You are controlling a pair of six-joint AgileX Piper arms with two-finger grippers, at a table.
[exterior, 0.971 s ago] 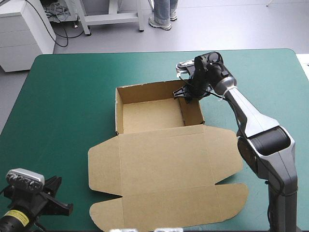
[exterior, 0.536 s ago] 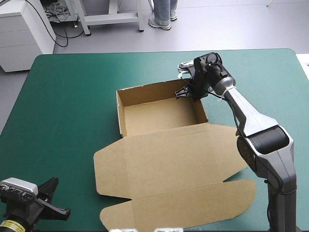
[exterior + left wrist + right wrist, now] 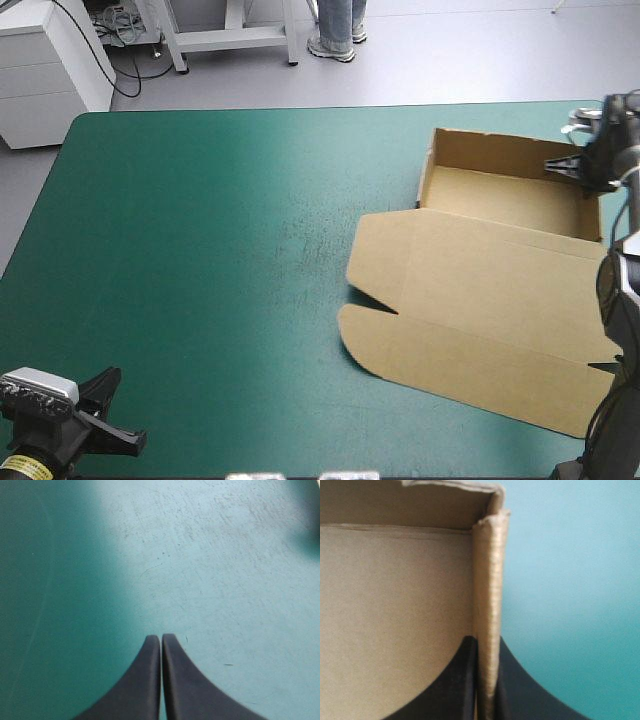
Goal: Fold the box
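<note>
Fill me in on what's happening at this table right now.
The right gripper is shut on the box, pinching one upright side wall between its fingers. The box is an open tray near the table's far right corner, and its lid lies flat toward the near edge. The left gripper is shut on nothing. It hangs over bare teal-green cover at the near left corner, well away from the box.

The box (image 3: 450, 250) lies on the table's (image 3: 200, 250) right half: tray (image 3: 490, 198) toward the far edge, lid (image 3: 480, 330) flat before it. The right gripper (image 3: 486, 640) pinches the tray's right wall (image 3: 491, 575). The left gripper (image 3: 161, 638), fingers together, hangs over bare cover (image 3: 225, 580) at the near left corner, well apart from the box.
</note>
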